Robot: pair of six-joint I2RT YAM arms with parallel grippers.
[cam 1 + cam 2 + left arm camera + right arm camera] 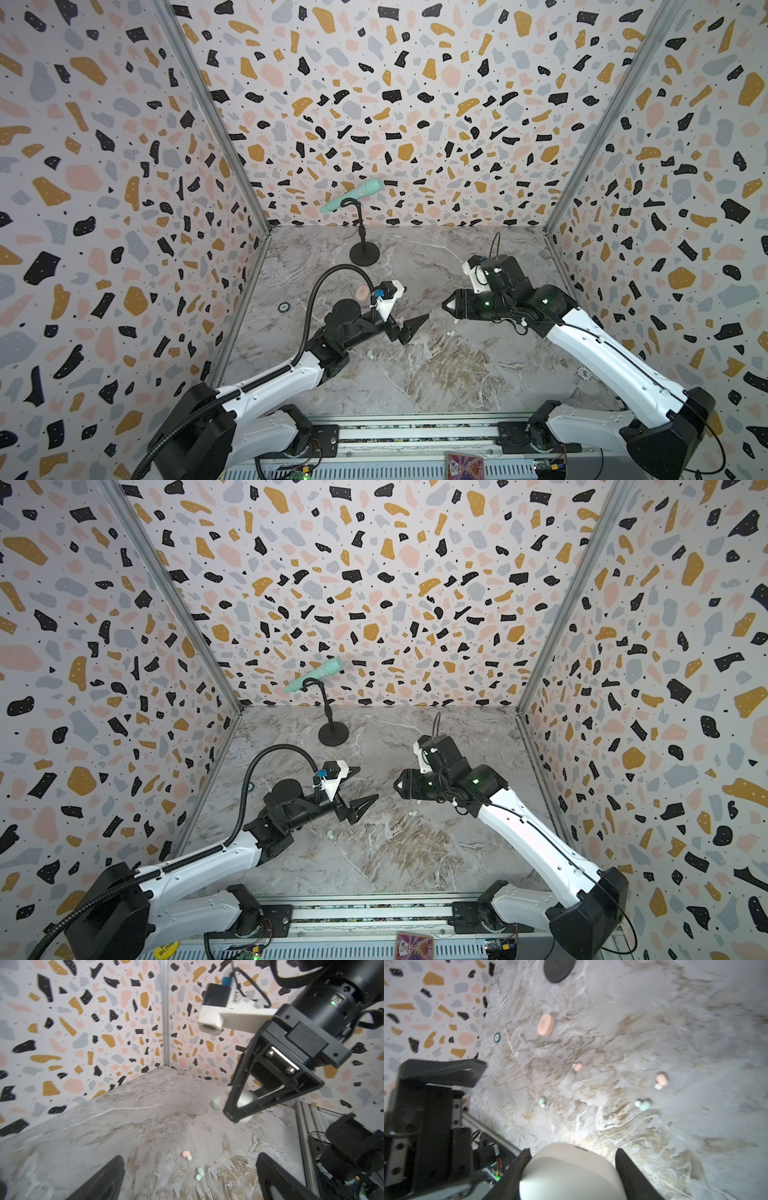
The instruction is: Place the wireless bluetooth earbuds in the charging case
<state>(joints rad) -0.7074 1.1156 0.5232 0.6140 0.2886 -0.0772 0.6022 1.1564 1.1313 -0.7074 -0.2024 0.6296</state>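
Smooth white case (571,1172) in right claw (573,1150); veined tabletop (695,1043)

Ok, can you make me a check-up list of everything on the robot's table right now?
Surface: marble-look tabletop; no spills seen.
Job's things: two pink earbuds and two mint earbuds lie loose; pink case lies on the table; mint case sits partly hidden; white case is held.
Clutter: mint microphone on a black stand; small ring near the left wall.
Grippers: left end effector open, empty; right end effector shut on the white case.
Cables: black hose along the left arm; thin black loop above the right wrist.
Surroundings: speckled walls, metal corner posts.
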